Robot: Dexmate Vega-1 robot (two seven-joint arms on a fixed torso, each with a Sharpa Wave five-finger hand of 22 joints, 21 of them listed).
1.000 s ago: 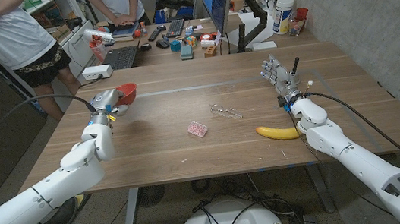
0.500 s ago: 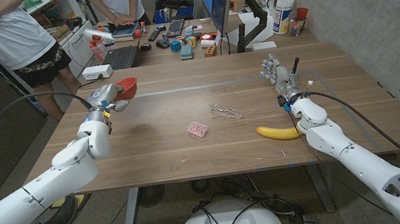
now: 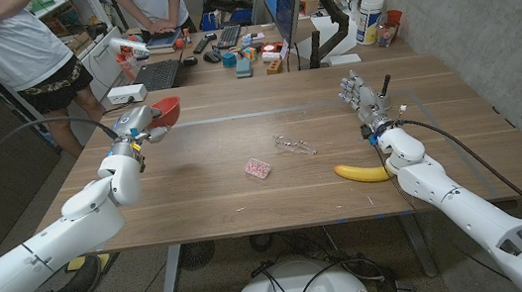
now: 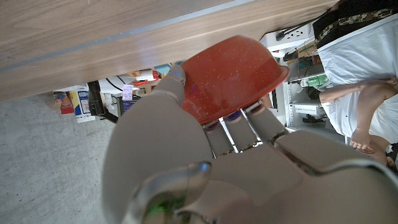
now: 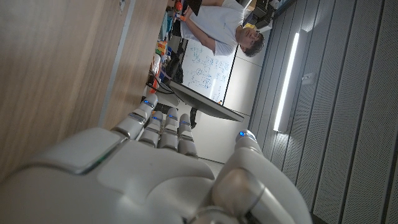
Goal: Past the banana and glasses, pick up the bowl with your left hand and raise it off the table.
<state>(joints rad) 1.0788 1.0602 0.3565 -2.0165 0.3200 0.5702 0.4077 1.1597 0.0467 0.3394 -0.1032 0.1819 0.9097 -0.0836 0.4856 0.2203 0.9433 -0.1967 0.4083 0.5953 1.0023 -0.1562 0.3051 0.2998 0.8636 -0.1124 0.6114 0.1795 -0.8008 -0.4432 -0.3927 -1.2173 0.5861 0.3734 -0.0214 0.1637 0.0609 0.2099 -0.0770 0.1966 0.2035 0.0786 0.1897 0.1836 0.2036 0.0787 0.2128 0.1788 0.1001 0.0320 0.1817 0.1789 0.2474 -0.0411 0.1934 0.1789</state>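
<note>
Currently: red bowl [image 3: 166, 109], gripped at its rim by the left hand [image 3: 138, 127], clear of the desk [image 3: 248, 202] near its far left edge. Likely light, rigid, smooth; rim grip suits. Right hand [image 3: 363, 98] empty, fingers apart, beyond banana [image 3: 361, 172]; glasses [image 3: 294, 144] mid-desk.
</note>
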